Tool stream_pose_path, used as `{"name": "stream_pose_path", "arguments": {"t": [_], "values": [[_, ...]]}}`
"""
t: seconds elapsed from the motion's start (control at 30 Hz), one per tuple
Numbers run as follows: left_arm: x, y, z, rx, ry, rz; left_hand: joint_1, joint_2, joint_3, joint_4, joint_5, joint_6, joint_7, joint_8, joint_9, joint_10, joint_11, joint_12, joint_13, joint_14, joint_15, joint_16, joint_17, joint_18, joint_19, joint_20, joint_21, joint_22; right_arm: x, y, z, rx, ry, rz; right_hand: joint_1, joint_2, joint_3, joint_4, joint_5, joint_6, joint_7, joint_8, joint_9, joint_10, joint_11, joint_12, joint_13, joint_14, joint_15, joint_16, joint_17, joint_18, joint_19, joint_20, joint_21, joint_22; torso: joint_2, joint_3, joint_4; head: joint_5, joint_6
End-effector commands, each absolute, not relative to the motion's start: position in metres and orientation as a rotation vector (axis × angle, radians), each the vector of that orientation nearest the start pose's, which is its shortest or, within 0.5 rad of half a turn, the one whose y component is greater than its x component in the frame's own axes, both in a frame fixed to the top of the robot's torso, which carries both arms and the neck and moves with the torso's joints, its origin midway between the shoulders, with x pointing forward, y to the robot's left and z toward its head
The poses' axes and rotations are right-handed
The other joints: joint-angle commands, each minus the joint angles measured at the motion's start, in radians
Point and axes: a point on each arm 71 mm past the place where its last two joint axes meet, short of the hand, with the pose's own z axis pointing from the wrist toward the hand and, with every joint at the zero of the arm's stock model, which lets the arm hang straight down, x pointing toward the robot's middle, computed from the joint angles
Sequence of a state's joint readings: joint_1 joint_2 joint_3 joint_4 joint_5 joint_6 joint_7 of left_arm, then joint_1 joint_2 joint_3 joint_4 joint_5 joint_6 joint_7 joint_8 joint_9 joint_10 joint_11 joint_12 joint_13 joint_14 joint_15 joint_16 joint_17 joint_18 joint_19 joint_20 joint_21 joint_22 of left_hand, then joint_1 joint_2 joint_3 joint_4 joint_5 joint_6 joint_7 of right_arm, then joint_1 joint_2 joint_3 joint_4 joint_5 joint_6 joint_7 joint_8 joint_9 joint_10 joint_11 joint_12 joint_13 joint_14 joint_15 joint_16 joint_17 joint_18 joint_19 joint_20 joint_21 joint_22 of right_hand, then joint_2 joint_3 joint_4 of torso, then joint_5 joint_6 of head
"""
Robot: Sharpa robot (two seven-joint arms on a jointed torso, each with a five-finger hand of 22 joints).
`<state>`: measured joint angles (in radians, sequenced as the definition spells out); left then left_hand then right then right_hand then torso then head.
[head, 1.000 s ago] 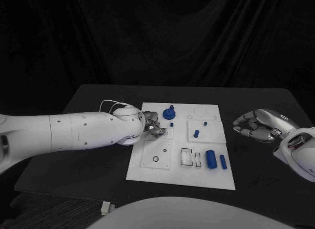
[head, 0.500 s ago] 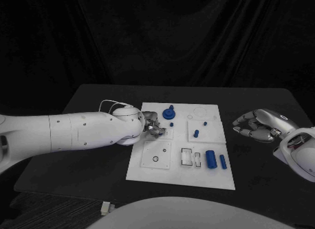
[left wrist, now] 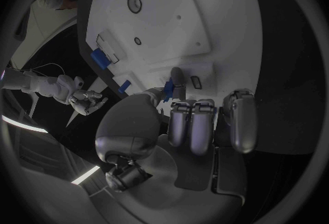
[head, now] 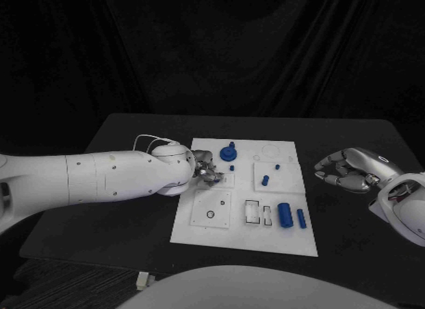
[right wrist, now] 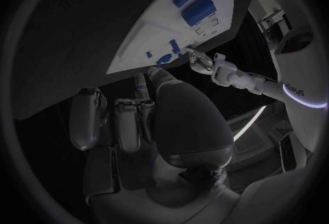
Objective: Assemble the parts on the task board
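**A:** What was the left robot hand (head: 205, 171) doing?

**B:** It hung over the task board (head: 212, 226) near its left edge. In the left wrist view a small blue part (left wrist: 167, 88) sat pinched between its thumb and a finger, so it was grasping that piece, with the other fingers (left wrist: 194, 125) curled in beside it. A small rectangular slot (left wrist: 194, 82) lay just beyond the fingertip. I judged that to be the target, though the fisheye bend made that uncertain.

**A:** And the right robot hand (head: 348, 169)?

**B:** It hovered over the black table (head: 129, 138), apart from the board's right edge. The right wrist view showed no piece between its thumb and fingers, so it was grasping nothing.

**A:** How far along was the job?

**B:** Partway, by my reading. At the board's far edge a blue round part (head: 228, 154) with a blue peg (head: 231, 145) behind it looked seated, and two small blue pegs (head: 277, 167) stood on the raised plate right of them. A third little peg (head: 231, 168) stood just beside the left robot hand. Two blue cylinders (head: 284, 215) lay loose near the board's near right corner, one thick and one thin, beside empty rectangular slots (head: 252, 211). A ring socket (head: 210, 214) nearer the left edge also stood empty.

**A:** So the count?

**B:** One board, seven blue parts on it as far as I could make out, and one in the left robot hand.
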<state>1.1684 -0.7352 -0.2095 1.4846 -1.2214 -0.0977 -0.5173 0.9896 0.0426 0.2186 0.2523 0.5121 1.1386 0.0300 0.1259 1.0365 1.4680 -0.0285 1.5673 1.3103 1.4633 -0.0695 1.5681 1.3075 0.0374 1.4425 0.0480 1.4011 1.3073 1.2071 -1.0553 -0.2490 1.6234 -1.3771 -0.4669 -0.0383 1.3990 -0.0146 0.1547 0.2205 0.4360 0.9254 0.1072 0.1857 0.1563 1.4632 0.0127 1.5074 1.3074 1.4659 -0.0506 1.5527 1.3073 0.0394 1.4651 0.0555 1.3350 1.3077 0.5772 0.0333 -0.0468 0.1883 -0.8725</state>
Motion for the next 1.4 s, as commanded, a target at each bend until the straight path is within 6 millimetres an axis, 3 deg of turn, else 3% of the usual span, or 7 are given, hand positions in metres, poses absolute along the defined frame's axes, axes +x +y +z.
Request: {"name": "stream_pose_path", "arguments": {"t": [0.03,0.23,0.37,0.57,0.73,1.1,1.4], "values": [[0.4493,0.1880,-0.2940,-0.078,2.284,-0.287,0.011,0.003,0.005,-0.002,0.003,-0.002,0.000,-0.003,0.001,0.103,-0.003,0.004,0.261,0.108,-0.001,0.003,0.263,0.010,0.001,-0.005,-0.004,0.190,0.4294,-0.2788,-0.2377,-0.051,1.745,0.575,0.008,0.000,0.006,0.002,0.002,0.007,-0.002,-0.005,-0.002,0.030,-0.001,-0.007,0.147,0.097,-0.002,-0.004,0.235,0.016,0.000,0.001,-0.003,0.188,0.001,0.0001,-0.0006,0.000,0.000],[0.4493,0.1886,-0.2941,-0.078,2.286,-0.284,0.014,0.000,0.007,-0.005,-0.002,-0.003,0.001,-0.004,0.001,0.103,-0.002,0.004,0.261,0.108,-0.001,0.003,0.263,0.010,0.000,-0.005,-0.006,0.190,0.4295,-0.2788,-0.2378,-0.051,1.746,0.574,0.008,0.000,0.006,0.002,0.002,0.007,-0.002,-0.005,-0.002,0.030,-0.001,-0.007,0.147,0.097,-0.002,-0.004,0.235,0.016,0.000,0.001,-0.003,0.188,0.001,0.0004,0.0002,0.001,0.000],[0.4494,0.1874,-0.2940,-0.077,2.284,-0.289,0.012,-0.002,0.007,0.000,-0.056,-0.001,0.002,-0.005,0.001,0.103,-0.001,0.004,0.261,0.108,-0.001,0.003,0.263,0.010,0.002,-0.005,-0.007,0.192,0.4295,-0.2785,-0.2379,-0.052,1.747,0.575,0.008,0.000,0.006,0.002,0.002,0.007,-0.002,-0.005,-0.002,0.030,-0.001,-0.007,0.147,0.097,-0.002,-0.004,0.235,0.016,0.000,0.001,-0.003,0.188,0.001,0.0001,-0.0005,0.000,0.000],[0.4497,0.1853,-0.2938,-0.075,2.279,-0.298,-0.041,0.000,-0.060,0.036,-0.340,0.004,0.007,-0.007,-0.001,0.103,0.003,0.004,0.261,0.108,0.003,0.003,0.263,0.010,0.004,-0.001,-0.012,0.196,0.4292,-0.2787,-0.2380,-0.051,1.748,0.574,0.008,0.000,0.006,0.002,0.002,0.007,-0.002,-0.005,-0.002,0.030,-0.001,-0.007,0.147,0.097,-0.002,-0.004,0.235,0.016,0.000,0.001,-0.003,0.188,0.001,-0.0005,-0.0014,-0.001,0.000],[0.4500,0.1849,-0.2934,-0.076,2.273,-0.305,-0.131,0.018,-0.145,0.040,-0.450,0.007,0.010,-0.011,-0.005,0.103,0.006,0.004,0.261,0.108,0.006,0.003,0.263,0.010,0.006,0.001,-0.015,0.199,0.4290,-0.2793,-0.2381,-0.050,1.751,0.572,0.008,0.000,0.006,0.002,0.002,0.007,-0.002,-0.005,-0.002,0.030,-0.001,-0.007,0.147,0.097,-0.002,-0.004,0.235,0.016,0.000,0.001,-0.003,0.188,0.001,0.0003,0.0001,0.000,0.000],[0.4507,0.1853,-0.2925,-0.084,2.257,-0.317,-0.186,0.036,-0.200,0.041,-0.454,0.009,0.011,-0.012,-0.007,0.103,0.007,0.004,0.261,0.108,0.006,0.003,0.263,0.010,0.008,0.002,-0.016,0.200,0.4290,-0.2788,-0.2385,-0.050,1.753,0.572,0.006,-0.001,0.009,0.001,0.004,0.008,-0.001,-0.006,-0.002,0.030,-0.001,-0.007,0.147,0.097,-0.002,-0.005,0.234,0.016,-0.001,0.001,-0.005,0.188,0.000,0.0005,0.0002,0.002,0.000],[0.4504,0.1902,-0.2864,-0.122,2.186,-0.365,-0.134,0.032,-0.221,0.033,-0.422,0.020,0.006,-0.004,-0.003,0.103,0.003,0.004,0.261,0.108,0.003,0.003,0.263,0.007,0.017,0.000,-0.006,0.204,0.4278,-0.2809,-0.2375,-0.045,1.745,0.571,0.006,-0.002,0.010,0.000,0.005,0.008,-0.002,-0.006,-0.002,0.030,-0.001,-0.006,0.147,0.097,-0.002,-0.005,0.233,0.016,-0.001,0.001,-0.005,0.188,0.001,-0.0005,-0.0013,-0.005,0.000]]}}
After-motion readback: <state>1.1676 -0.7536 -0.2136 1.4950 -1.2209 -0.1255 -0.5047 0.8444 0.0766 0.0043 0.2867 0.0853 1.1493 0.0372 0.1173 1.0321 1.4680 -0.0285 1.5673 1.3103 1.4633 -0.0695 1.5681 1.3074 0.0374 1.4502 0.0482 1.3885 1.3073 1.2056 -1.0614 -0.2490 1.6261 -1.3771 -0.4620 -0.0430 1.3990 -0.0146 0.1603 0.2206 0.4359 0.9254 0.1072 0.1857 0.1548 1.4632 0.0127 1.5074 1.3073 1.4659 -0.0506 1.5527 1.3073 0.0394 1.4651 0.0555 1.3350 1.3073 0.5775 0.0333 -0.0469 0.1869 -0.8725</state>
